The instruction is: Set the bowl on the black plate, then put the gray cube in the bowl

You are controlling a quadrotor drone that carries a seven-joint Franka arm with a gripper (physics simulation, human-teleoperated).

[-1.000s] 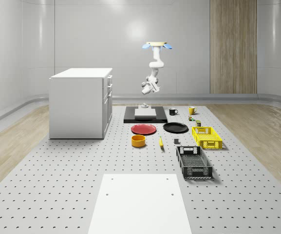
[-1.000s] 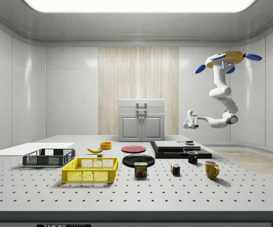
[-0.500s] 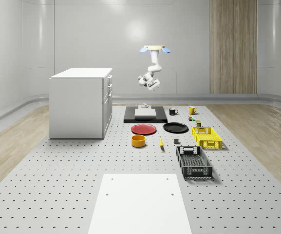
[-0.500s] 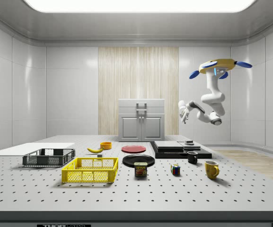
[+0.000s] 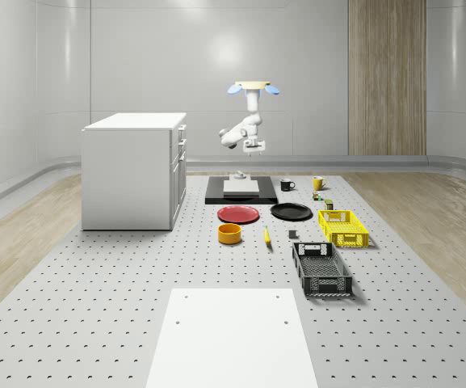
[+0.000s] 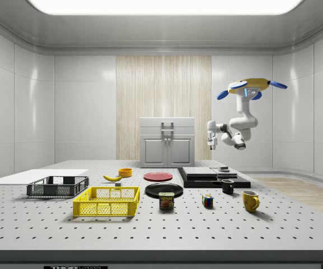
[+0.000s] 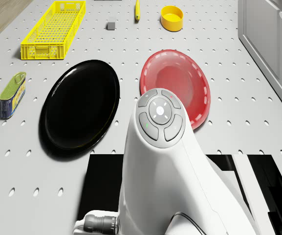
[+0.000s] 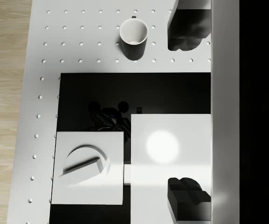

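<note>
Pegboard table (image 5: 95, 323) | we hover above its far-end black platform (image 5: 216, 196), gripper (image 6: 210, 147) spread apart and empty, aimed down | bowl (image 5: 230, 234) sits at seven o'clock of black plate (image 5: 291, 212), untouched | gray cube (image 5: 292, 235) near plate's six, presumably staged for later.

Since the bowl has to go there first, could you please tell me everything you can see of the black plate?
The black plate is round, shallow and glossy, with a low raised rim; it looks like glazed ceramic or plastic. It lies flat and empty on the perforated table, close beside the red plate without touching it, between that and the tin can. The black platform lies just behind it. Nothing rests on it.
</note>
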